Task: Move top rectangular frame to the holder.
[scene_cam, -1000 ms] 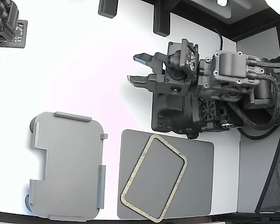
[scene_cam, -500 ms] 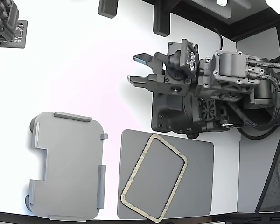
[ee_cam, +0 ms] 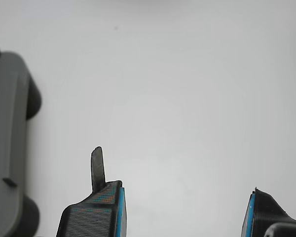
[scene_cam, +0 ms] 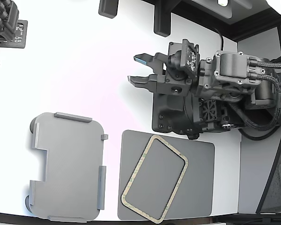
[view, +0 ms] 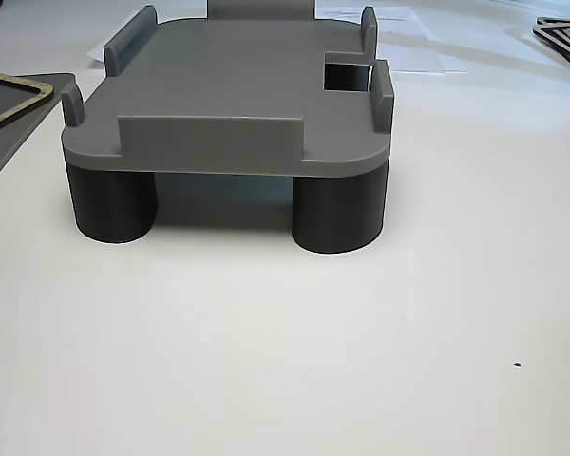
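Gripper [scene_cam: 138, 69] position: above bare white surface [scene_cam: 84, 70], jaws spread apart and released, nothing between them. In the wrist view, the gripper [ee_cam: 185, 210] shows blue-edged fingertips [ee_cam: 119, 212] with only empty surface in the gap.

Top rectangular frame [scene_cam: 130, 183] location, exterior view: at roughly 6 o'clock from the gripper, well apart from it. The frame is thin and tan with an open middle. It lies flat on a dark grey mat [scene_cam: 196, 187] and is rotated so its long sides run diagonally across the mat. One rounded corner reaches the mat's lower edge.

Holder [scene_cam: 68, 164] location, exterior view: at roughly 7 o'clock from the gripper, at 9 o'clock from the frame, apart from the mat. It is a light grey tray with raised edge tabs and a side notch. Nothing lies on it. In the wrist view, one edge of the holder [ee_cam: 5, 138] with two dark round feet is visible. In the other view, the holder [view: 228, 85] stands on dark round feet [view: 337, 214], with a corner of the frame [view: 24, 95] just beside it.

A second arm [scene_cam: 4, 28] sits at 10 o'clock from the gripper, well apart.
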Available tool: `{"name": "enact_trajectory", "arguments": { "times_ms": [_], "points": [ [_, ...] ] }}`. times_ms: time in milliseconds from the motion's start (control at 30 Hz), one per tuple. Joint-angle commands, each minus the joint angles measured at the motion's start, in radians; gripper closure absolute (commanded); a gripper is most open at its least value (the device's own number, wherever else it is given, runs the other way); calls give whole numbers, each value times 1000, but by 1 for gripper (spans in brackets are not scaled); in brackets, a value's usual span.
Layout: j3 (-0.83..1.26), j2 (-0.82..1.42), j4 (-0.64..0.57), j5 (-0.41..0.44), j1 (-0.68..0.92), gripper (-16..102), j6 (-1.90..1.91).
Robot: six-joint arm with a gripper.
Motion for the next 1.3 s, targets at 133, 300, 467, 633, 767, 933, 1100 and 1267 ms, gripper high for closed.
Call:
{"name": "enact_trajectory", "arguments": {
  "times_ms": [133, 300, 467, 633, 767, 933, 1100, 1267],
  "points": [
    [-21, 23, -5, 25, -20, -14, 15],
    [-21, 21, -5, 26, -18, -14, 12],
    [-167, -101, -12, 5, -18, -12, -18],
    [-497, -370, 149, -28, -8, -14, -104],
    [-684, -526, 255, -3, 112, -14, -115],
    [-784, -607, 344, 37, 307, -14, -92],
    [-864, -707, 463, 44, 480, -14, -52],
    [-940, -857, 558, 58, 643, -14, 17]
  ]
}}
